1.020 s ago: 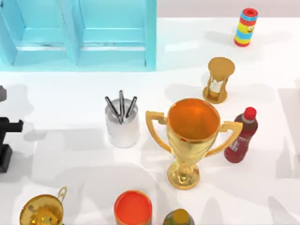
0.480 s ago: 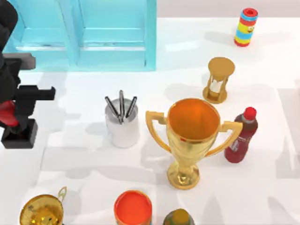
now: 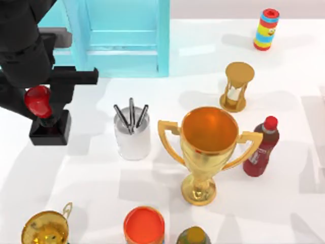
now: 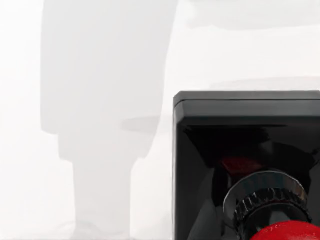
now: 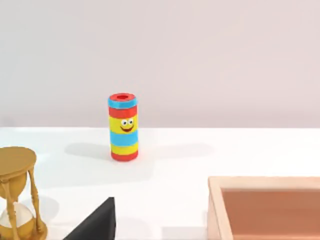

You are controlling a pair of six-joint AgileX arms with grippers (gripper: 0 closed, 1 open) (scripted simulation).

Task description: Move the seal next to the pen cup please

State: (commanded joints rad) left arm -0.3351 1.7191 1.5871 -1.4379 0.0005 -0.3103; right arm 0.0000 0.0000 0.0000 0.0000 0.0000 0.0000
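White surface [image 3: 91, 193] is being crossed at its left side, where the seal [image 3: 46, 119] is being carried by the left pincer [image 3: 39, 101], clenched on its red knob, left of the pen cup [image 3: 132, 136] and apart from it. Rigid and top-light, it is judged slippery at the glossy knob.

The left arm's black body covers part of the blue cabinet [image 3: 127, 38] but leaves the left gripper's fingers in sight, closed on either side of the seal's red knob. In the left wrist view the seal [image 4: 247, 165] is cut off by the frame's edges. The small gold cup [image 3: 45, 229], orange-red can [image 3: 144, 226] and dark bottle top [image 3: 193, 236] are cropped at the top view's lower edge. In the right wrist view the hourglass [image 5: 17, 200] and wooden tray [image 5: 265, 207] are cut off.
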